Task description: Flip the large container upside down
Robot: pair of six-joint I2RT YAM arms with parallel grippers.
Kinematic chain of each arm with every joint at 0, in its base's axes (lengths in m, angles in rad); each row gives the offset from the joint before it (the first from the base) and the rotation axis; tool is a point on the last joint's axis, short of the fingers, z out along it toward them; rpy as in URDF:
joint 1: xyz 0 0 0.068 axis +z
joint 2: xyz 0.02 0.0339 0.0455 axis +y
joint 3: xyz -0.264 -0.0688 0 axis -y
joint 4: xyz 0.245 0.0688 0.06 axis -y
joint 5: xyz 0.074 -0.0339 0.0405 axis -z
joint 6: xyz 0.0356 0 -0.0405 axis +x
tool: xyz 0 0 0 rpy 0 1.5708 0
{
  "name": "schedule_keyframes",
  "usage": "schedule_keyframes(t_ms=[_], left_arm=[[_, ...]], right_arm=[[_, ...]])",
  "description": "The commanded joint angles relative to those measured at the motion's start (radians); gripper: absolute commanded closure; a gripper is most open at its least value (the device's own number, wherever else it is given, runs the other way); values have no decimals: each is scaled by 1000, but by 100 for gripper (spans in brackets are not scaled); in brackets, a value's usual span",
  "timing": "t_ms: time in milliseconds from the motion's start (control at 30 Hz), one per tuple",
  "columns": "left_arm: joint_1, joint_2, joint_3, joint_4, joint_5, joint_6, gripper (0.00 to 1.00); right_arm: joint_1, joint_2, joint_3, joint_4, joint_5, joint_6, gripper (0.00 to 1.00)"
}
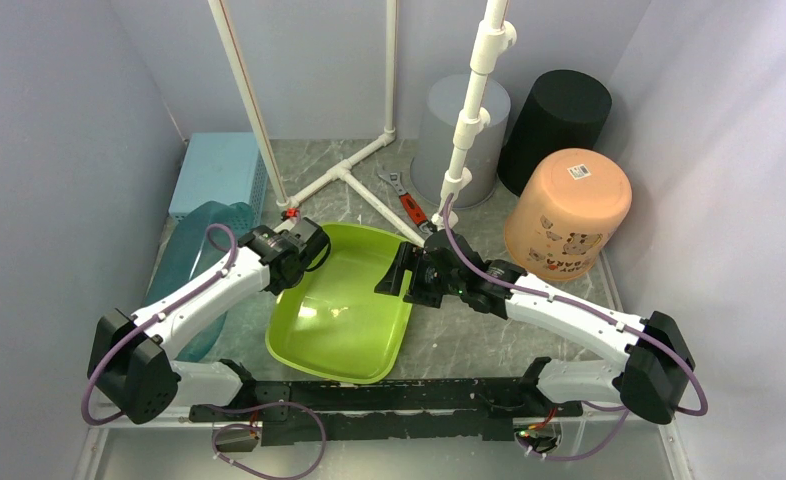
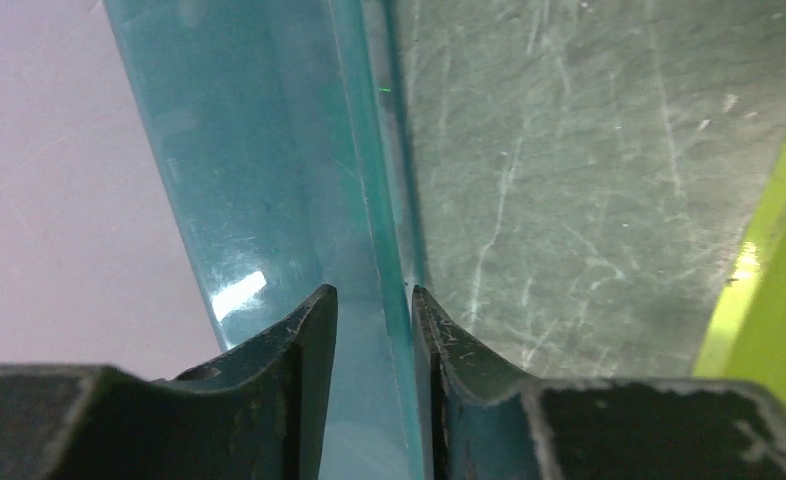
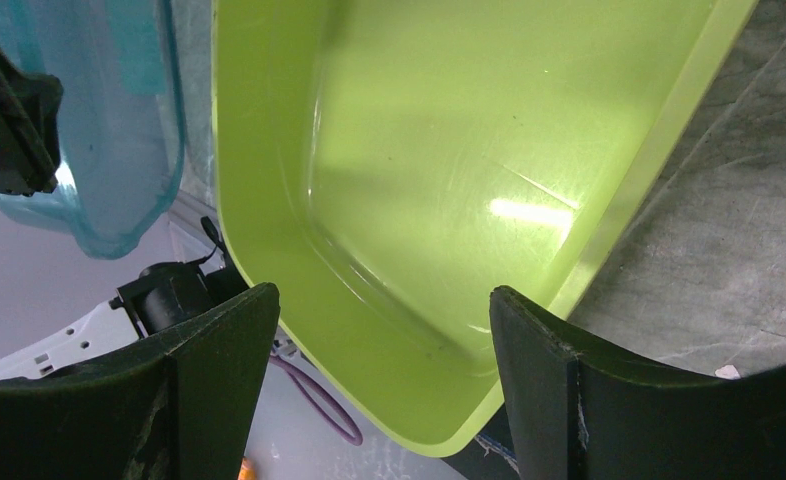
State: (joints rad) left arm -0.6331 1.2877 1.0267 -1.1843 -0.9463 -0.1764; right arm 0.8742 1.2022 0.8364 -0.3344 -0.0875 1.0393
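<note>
— What are the arms built like?
— The left arm (image 1: pixel 194 300) and right arm (image 1: pixel 569 315) are white shells with chunky black joints. A purple cable (image 1: pixel 85 395) loops along each.
— The base?
— A black rail (image 1: pixel 389 400) at six o'clock, with red-orange wires (image 1: pixel 541 440) at five.
— Grippers?
— The left gripper (image 2: pixel 374 300) and right gripper (image 3: pixel 384 292) have black, scuffed fingers with curved inner faces.

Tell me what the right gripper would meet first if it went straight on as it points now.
Probably the green basin: its rim lies just ahead of the right gripper, though depth is unclear.
</note>
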Motion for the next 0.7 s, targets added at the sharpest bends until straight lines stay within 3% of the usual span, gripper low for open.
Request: schedule_keyframes(t_ms=[0,467,667], left_arm=[[-4,-22,-9,47,80,38,61],[-5,1,-34,104,152,97,66],[-5,5,-44,107,148,93,63]], right_arm=[[5,-11,42,13,4,-1,19],[5,1,44,13,2,8,19],[5,-14,37,13,8,10,19]])
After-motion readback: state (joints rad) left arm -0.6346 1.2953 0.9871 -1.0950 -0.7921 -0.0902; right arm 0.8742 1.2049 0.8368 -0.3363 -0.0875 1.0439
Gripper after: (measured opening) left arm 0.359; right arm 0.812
